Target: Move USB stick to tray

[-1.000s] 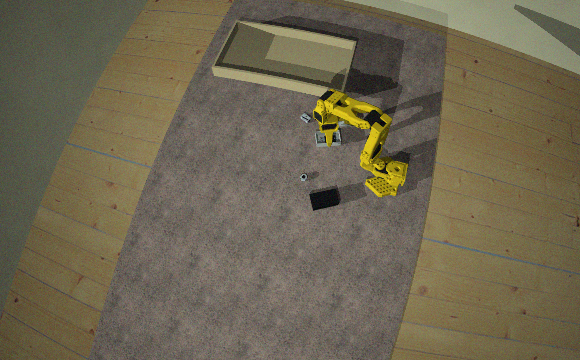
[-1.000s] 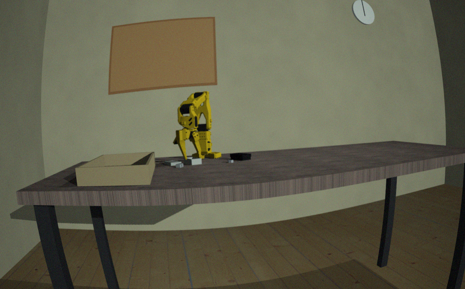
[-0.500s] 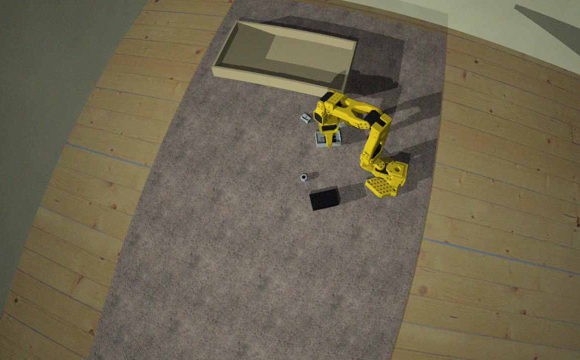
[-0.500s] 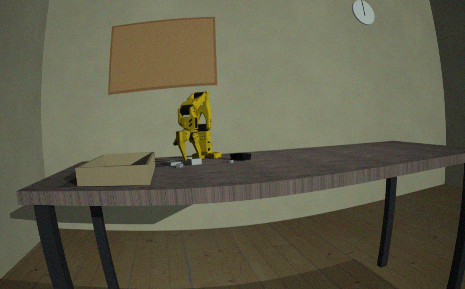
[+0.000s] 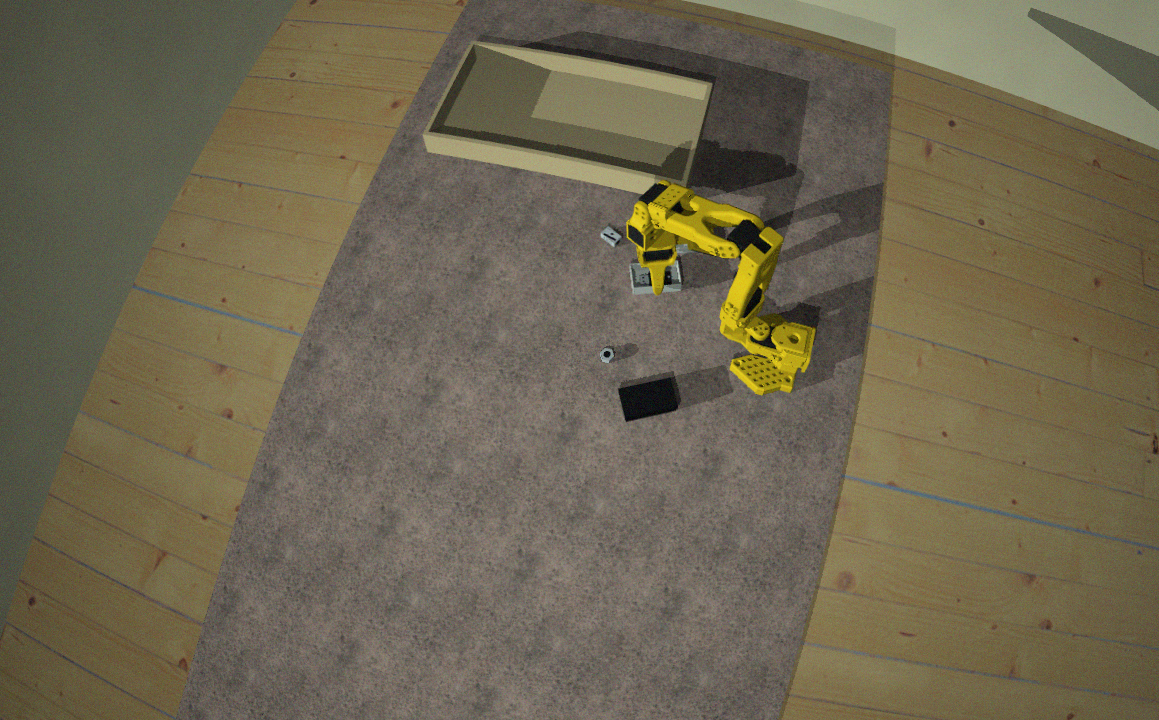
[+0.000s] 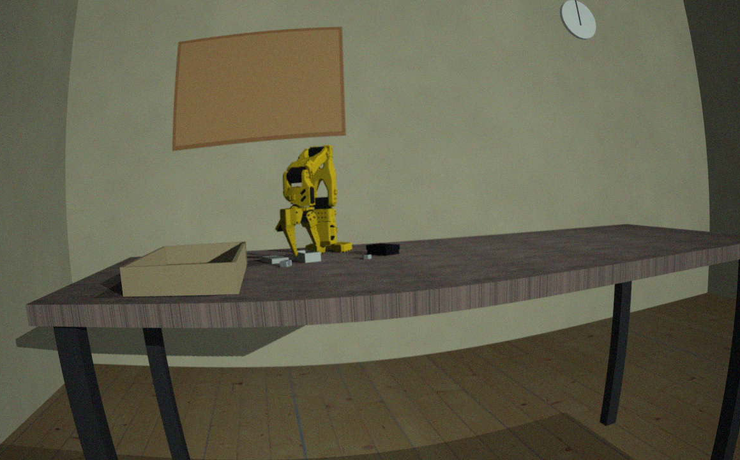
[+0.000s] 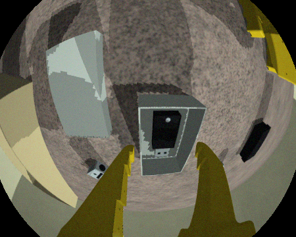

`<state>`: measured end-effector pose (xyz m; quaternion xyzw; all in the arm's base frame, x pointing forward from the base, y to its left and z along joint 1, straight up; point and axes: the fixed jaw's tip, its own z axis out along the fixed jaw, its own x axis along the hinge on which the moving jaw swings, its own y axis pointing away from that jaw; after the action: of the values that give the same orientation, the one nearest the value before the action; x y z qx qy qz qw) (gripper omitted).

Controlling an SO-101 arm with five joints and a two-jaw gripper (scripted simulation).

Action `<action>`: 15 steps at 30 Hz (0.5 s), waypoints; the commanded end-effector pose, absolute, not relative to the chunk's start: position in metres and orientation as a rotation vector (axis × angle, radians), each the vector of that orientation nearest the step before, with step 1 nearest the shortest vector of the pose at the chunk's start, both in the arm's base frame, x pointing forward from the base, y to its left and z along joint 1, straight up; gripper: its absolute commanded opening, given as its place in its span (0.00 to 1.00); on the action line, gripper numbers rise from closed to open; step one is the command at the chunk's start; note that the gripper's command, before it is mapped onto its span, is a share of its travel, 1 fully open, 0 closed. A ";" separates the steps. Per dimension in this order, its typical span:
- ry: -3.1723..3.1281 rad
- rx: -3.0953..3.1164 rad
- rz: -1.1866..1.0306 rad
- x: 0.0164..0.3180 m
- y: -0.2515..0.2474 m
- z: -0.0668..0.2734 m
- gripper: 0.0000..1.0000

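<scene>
The jaws stand partly open with nothing between them, fingertips [image 5: 657, 288] [image 6: 295, 252] low at the open white box [image 5: 651, 290] [image 6: 309, 257] [image 7: 194, 131], spread to either side of it in the wrist view; whether they touch its walls I cannot tell. The USB stick [image 5: 669, 275] [image 7: 166, 128] lies flat inside the box. Its long axis runs roughly along the box's length, the metal connector pointing away from the arm's base, near one short wall.

The stick's body is a matt black oblong with one pale dot; the box is smooth, pale grey-white and straight-walled. The lid [image 5: 686, 249] [image 6: 274, 259] [image 7: 79, 92], a plain rectangular cap, lies on the mottled grey-brown table [image 5: 440, 501] [image 6: 504, 257] [image 7: 154, 43] beside the box's long side, closed face up, a narrow strip between them. A small grey block [image 5: 610, 235] [image 6: 285, 262] [image 7: 97, 170] sits near the box's connector end.

A small, round-looking grey piece [image 5: 606, 354] [image 6: 366, 257] and a black box [image 5: 647, 399] [image 6: 382, 249] [image 7: 254, 141] stand on the side opposite the lid, with bare table between them and the white box. Beyond the lid, the beige, high-walled tray [image 5: 529, 159] [image 6: 181, 280] [image 7: 33, 151] stands with its inside bare.
</scene>
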<state>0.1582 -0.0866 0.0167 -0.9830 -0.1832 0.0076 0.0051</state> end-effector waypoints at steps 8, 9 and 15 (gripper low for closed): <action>-0.571 -3.089 0.000 0.161 -0.086 0.015 0.30; -0.571 -3.089 0.000 0.160 -0.086 0.015 0.30; -0.571 -3.089 0.000 0.160 -0.085 0.013 0.30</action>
<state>0.1563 -0.0855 0.0114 -0.9830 -0.1832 0.0093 0.0064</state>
